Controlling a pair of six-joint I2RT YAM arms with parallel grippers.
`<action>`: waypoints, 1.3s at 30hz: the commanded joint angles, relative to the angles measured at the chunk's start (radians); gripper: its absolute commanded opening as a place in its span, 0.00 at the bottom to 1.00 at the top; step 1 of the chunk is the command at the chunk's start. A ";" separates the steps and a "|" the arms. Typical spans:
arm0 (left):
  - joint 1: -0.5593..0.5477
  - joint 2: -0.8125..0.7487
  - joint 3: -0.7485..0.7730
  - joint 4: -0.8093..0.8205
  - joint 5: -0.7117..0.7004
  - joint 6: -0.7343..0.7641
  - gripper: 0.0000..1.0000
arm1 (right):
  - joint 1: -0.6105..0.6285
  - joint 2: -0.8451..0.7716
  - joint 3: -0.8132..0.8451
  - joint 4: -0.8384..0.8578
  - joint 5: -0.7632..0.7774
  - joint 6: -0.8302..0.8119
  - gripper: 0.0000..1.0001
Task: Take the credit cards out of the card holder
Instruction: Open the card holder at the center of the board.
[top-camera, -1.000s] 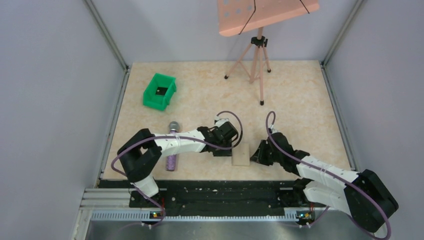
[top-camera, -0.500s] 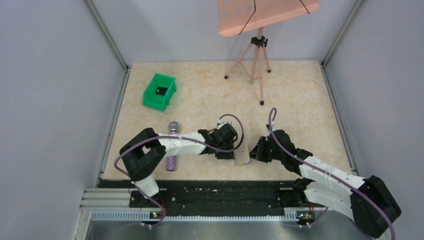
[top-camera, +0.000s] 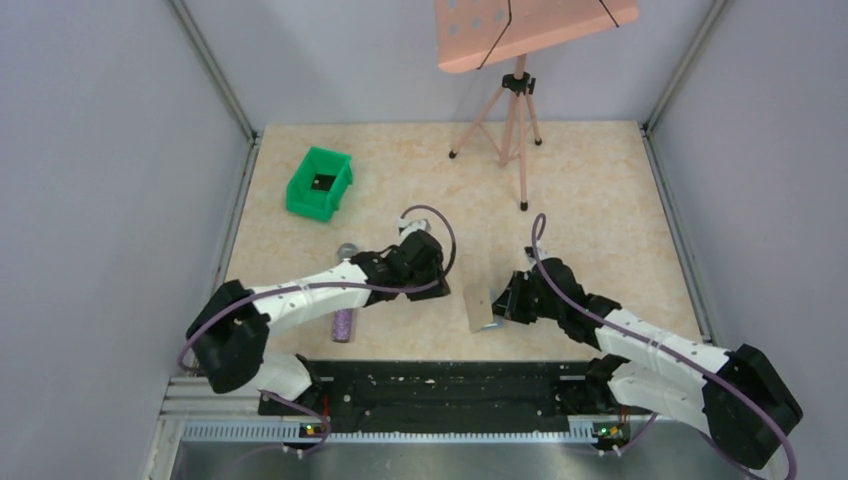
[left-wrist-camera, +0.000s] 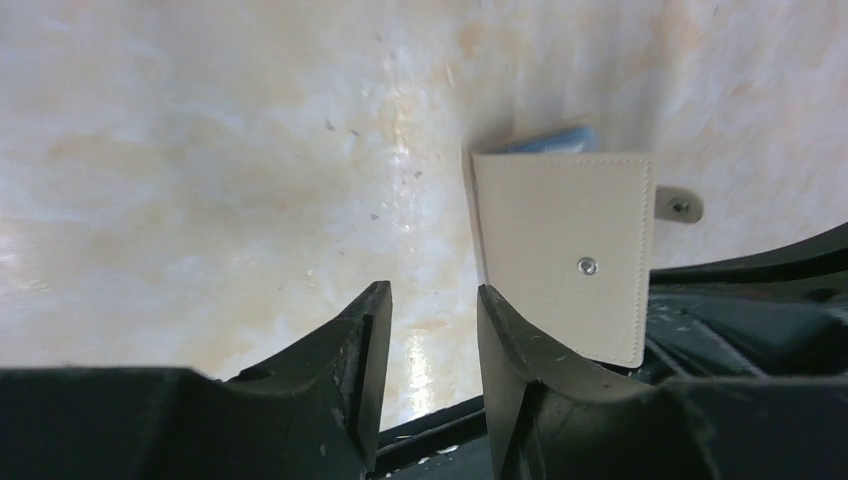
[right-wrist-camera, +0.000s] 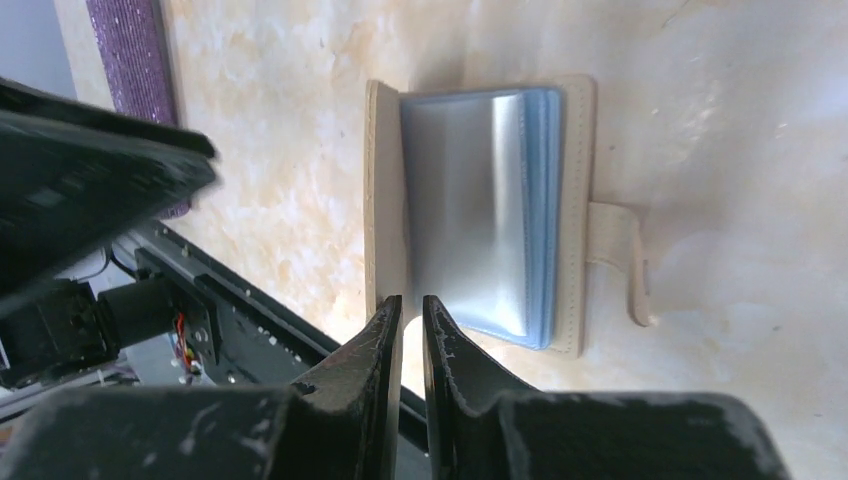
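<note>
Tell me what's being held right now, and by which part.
Nothing is held: the right fingers are shut and only prop open the card holder's beige cover; the left fingers are open and empty.

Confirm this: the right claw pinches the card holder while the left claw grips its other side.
Wrong on both claws: the left one is open, holding nothing, as the left wrist view shows. The right claw only pushes the card holder's cover open, without gripping it.

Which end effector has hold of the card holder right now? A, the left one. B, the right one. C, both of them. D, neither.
D: the right end effector only pushes the card holder's cover open, while the left end effector stands open, apart from it.
</note>
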 joint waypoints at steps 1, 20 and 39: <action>0.046 -0.134 -0.019 -0.071 -0.093 0.013 0.43 | 0.054 0.034 0.063 0.059 0.025 0.022 0.13; 0.122 -0.250 -0.114 0.091 0.217 0.060 0.40 | 0.202 0.303 0.158 0.159 0.139 0.032 0.16; 0.058 -0.121 -0.119 0.235 0.285 0.035 0.33 | 0.223 0.369 0.152 0.168 0.148 0.030 0.15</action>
